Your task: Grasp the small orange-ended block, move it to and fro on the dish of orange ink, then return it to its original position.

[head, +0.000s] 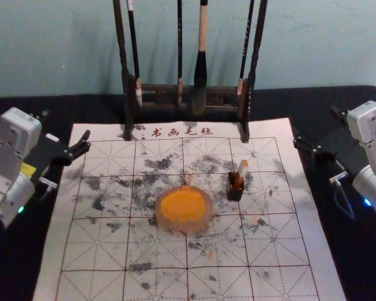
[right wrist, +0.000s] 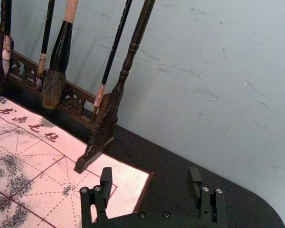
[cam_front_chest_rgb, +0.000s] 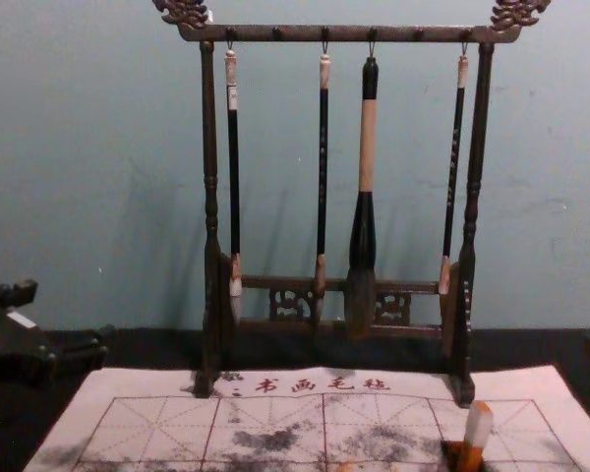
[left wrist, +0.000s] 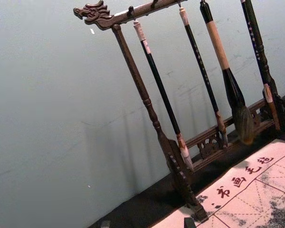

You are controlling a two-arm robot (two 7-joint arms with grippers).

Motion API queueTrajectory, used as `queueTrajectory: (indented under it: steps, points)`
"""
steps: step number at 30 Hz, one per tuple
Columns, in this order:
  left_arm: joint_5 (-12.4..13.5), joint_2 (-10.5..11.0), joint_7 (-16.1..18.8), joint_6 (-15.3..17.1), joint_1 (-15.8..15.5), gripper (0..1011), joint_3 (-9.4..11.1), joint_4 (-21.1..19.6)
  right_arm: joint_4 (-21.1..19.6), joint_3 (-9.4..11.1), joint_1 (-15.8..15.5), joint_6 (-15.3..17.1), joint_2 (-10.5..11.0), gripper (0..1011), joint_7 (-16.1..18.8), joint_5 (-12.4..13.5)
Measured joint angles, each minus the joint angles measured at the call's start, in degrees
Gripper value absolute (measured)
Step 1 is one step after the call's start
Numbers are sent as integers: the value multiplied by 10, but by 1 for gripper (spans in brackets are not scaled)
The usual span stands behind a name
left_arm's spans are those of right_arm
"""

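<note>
Pale blue-green wall, scuffed and scratched in places, rises behind a black tabletop with a rounded far corner. Across it lies a whitish practice mat, ruled in dark red squares with dashed guide lines, red characters along its far edge, gray-black smudges scattered over it and a few orange marks. A dark carved wooden rack stands at that far edge with four brushes hanging from it, one much thicker than the rest. Near the mat's middle sits a round dish of orange ink. On the dish's right, the orange-ended block leans upright in a small dark holder. Left gripper hangs by the mat's left edge, fingers apart and empty; right gripper is by the right edge, likewise spread and empty.
</note>
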Motion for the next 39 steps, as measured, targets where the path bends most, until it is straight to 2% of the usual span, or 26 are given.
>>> queueTrajectory:
  steps: [39]
  points:
    - [0, 0, 0, 0, 0, 1001, 0, 0, 0, 0, 0, 0, 0, 1004, 0, 0]
